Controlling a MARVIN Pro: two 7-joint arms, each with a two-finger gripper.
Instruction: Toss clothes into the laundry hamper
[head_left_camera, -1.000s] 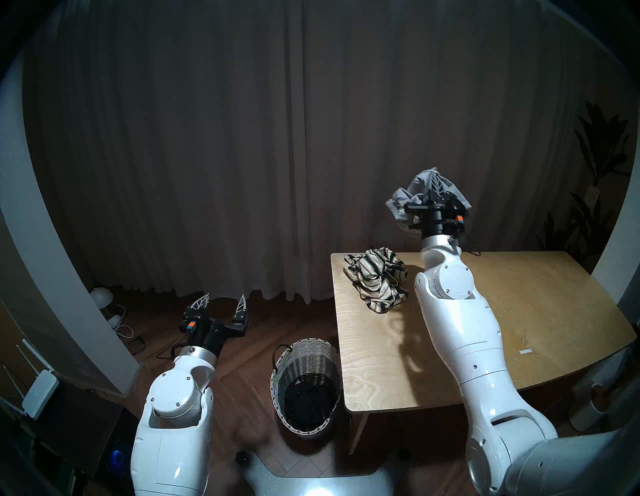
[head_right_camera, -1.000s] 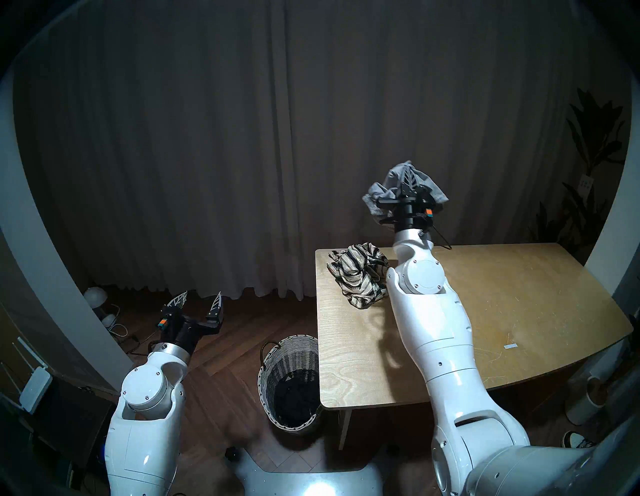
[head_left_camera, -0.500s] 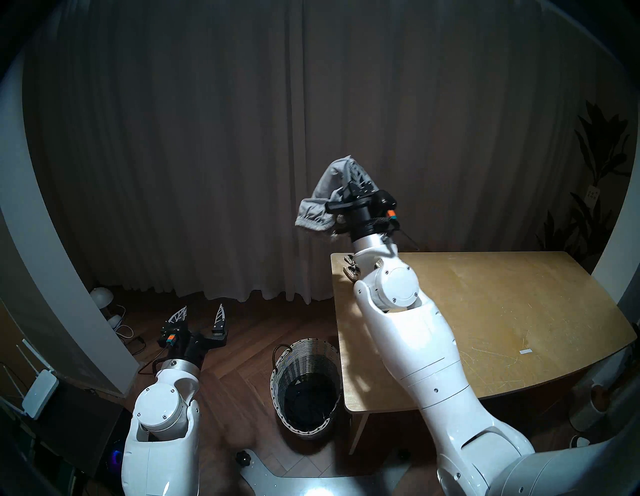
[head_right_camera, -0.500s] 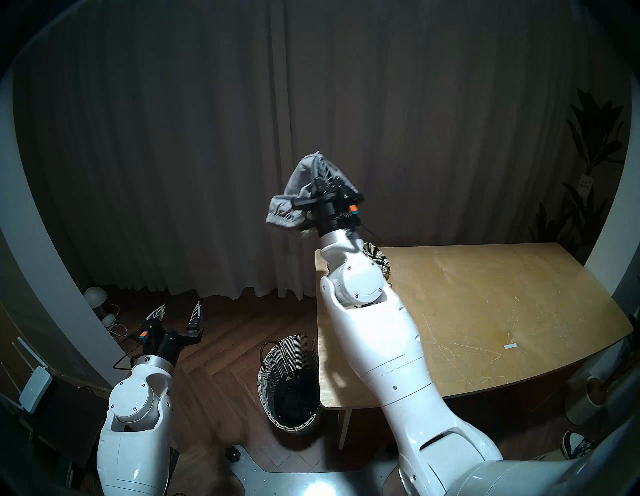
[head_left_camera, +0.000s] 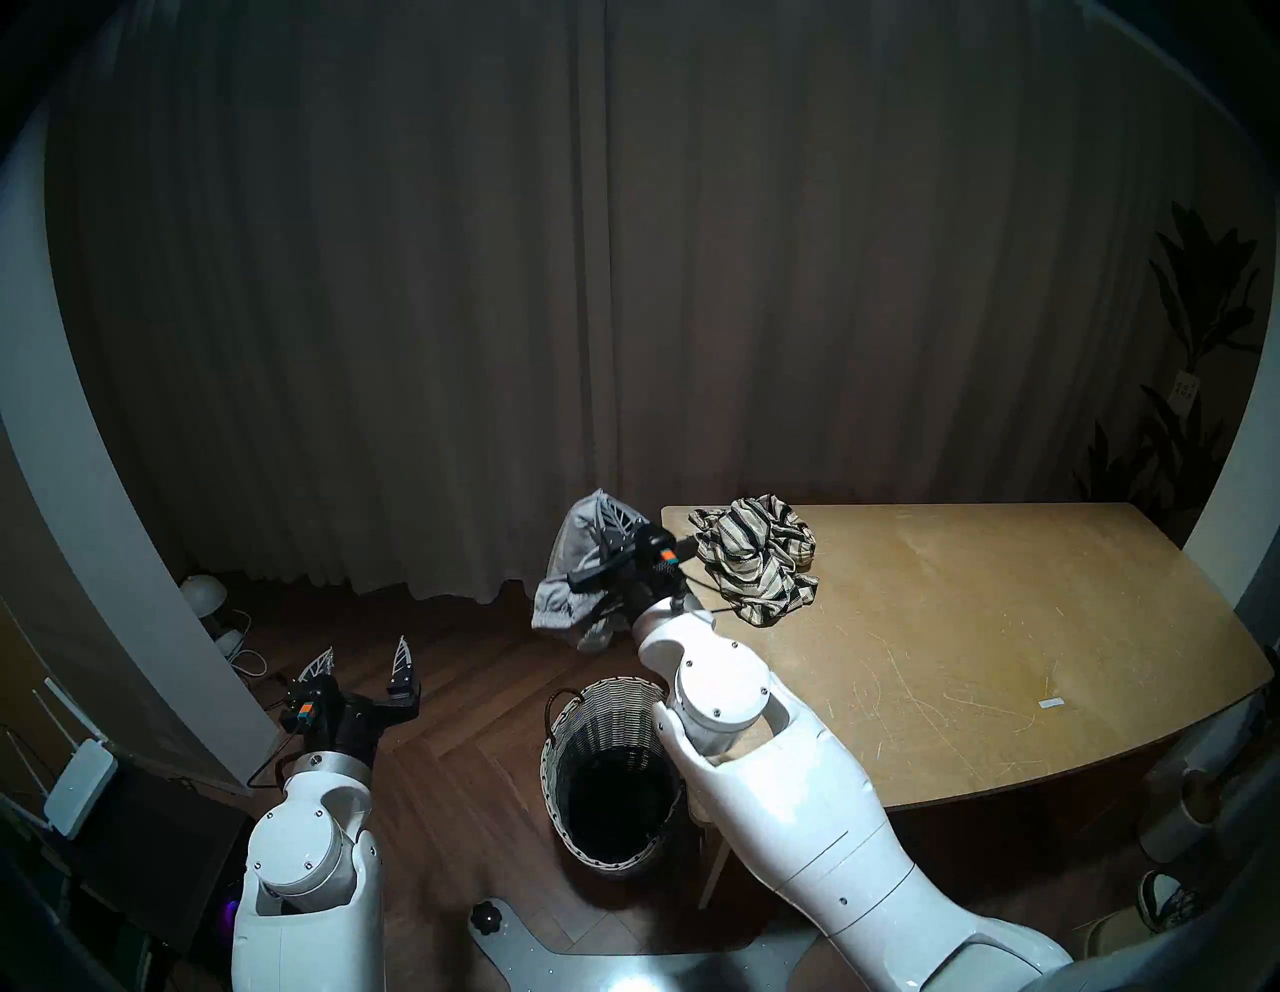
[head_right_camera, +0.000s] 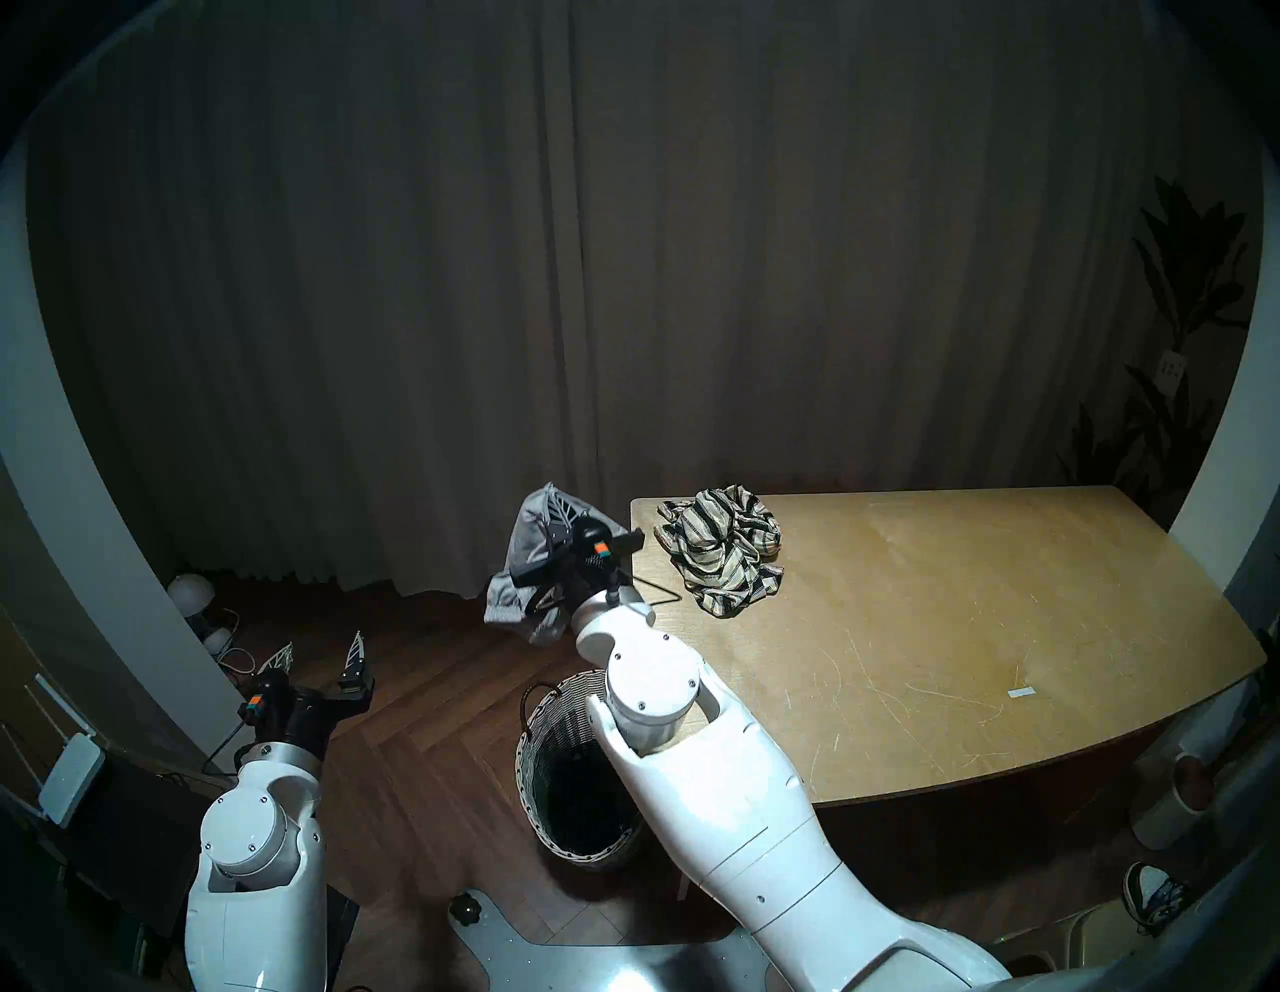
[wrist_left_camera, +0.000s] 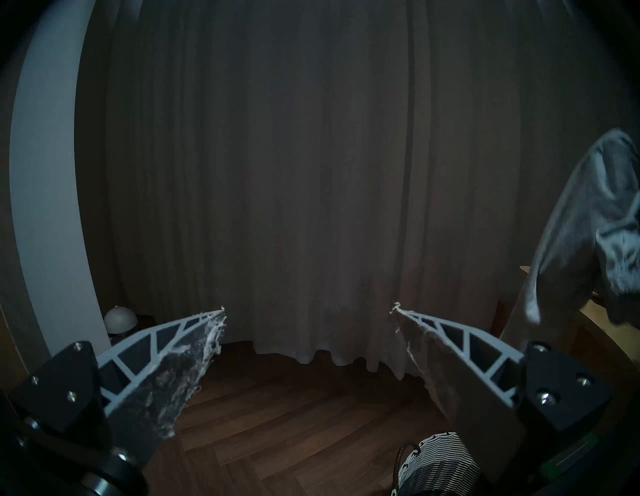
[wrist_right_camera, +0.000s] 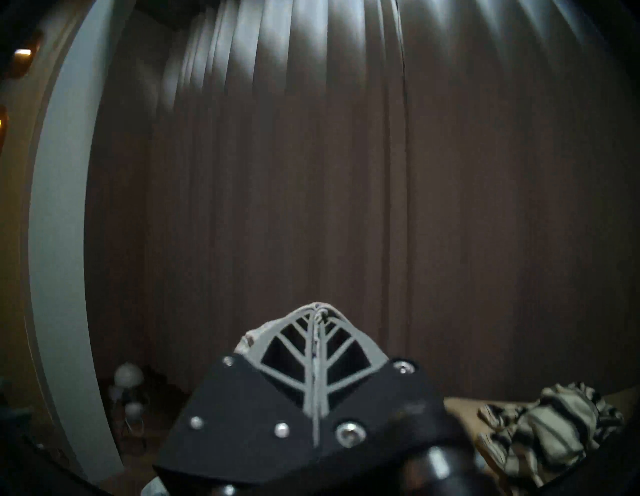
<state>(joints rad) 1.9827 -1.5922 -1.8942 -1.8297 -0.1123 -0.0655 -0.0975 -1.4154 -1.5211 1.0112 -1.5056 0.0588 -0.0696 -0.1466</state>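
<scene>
Right gripper (head_left_camera: 608, 514) clamped tight on the grey garment (head_left_camera: 564, 601), fingertips pinched together through the cloth, most of the fabric hanging below and to the left of the fingers. Laundry hamper (head_left_camera: 583, 713) standing on the floor below and nearer the robot than that gripper, something dark, probably the black garment, already at its bottom. Best to bring the bundle back over the middle of the open rim before letting go, low enough that the trailing folds clear the rim and the dark loop handle (head_left_camera: 554, 706) rather than drape over them. Worth opening fully and at once, since knit cloth may snag on the ribbed fingers. Striped garment (head_left_camera: 755, 554) lying just right of the gripper on the table (head_left_camera: 1004, 623), still to be fetched. Left gripper (head_left_camera: 363, 665) spread wide, empty, well off to the left. No brand or legible writing anywhere.
</scene>
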